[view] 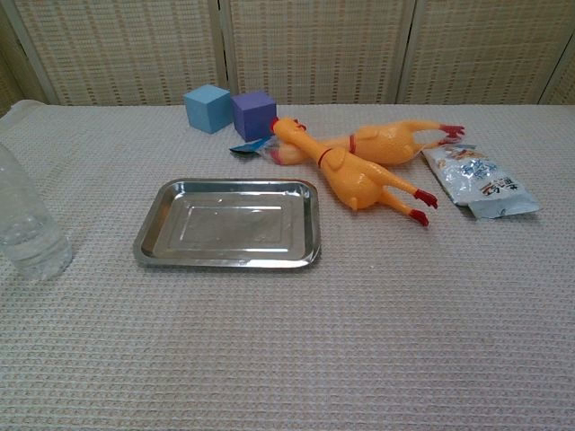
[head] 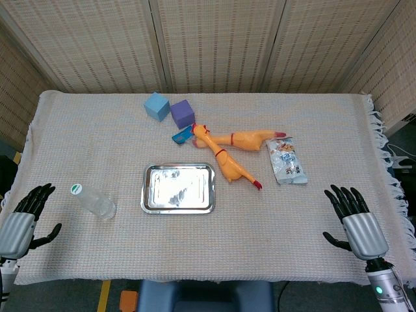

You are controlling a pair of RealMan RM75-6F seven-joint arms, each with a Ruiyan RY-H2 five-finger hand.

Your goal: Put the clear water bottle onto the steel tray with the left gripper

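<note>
The clear water bottle (head: 94, 202) with a green cap stands upright on the cloth, left of the steel tray (head: 178, 188). In the chest view the bottle (view: 27, 224) shows at the left edge and the tray (view: 229, 224) holds nothing. My left hand (head: 25, 218) hovers near the table's front left corner, fingers spread, apart from the bottle. Near the front right my right hand (head: 354, 218) hovers with fingers spread and nothing in it. Neither hand shows in the chest view.
Two yellow rubber chickens (head: 231, 151) lie right of and behind the tray. A snack packet (head: 286, 160) lies to their right. A light blue cube (head: 156, 106), a purple cube (head: 182, 114) and a small blue object (head: 182, 135) sit behind the tray.
</note>
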